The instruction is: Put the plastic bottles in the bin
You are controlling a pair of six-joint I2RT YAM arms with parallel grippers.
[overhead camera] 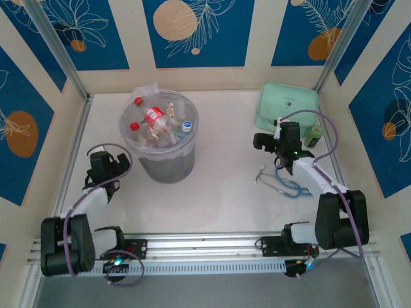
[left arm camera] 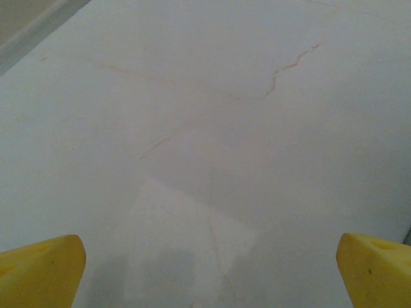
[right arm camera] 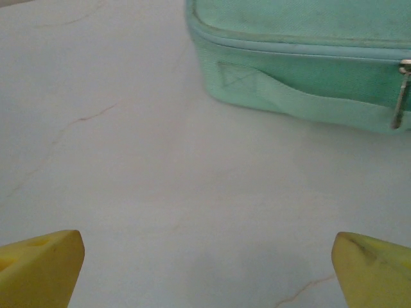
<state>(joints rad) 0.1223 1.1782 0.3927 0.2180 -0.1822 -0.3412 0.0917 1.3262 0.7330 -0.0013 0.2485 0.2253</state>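
Observation:
The round grey bin [overhead camera: 168,165], lined with a crinkly clear bag, stands at the back left of the table. Several plastic bottles [overhead camera: 156,120] lie inside it, showing red caps, a blue cap and a red label. My left gripper [overhead camera: 108,158] hovers low just left of the bin; in the left wrist view its yellow fingertips [left arm camera: 40,269] stand wide apart over bare table, so the left gripper [left arm camera: 209,276] is open and empty. My right gripper [overhead camera: 266,142] sits near the mint case; in the right wrist view the right gripper [right arm camera: 205,273] is open with nothing between its fingertips [right arm camera: 372,273].
A mint green zip case [overhead camera: 288,106] lies at the back right, its side and strap close ahead in the right wrist view [right arm camera: 302,70]. A small dark green can [overhead camera: 314,135] stands beside it. A blue stethoscope [overhead camera: 286,184] lies under the right forearm.

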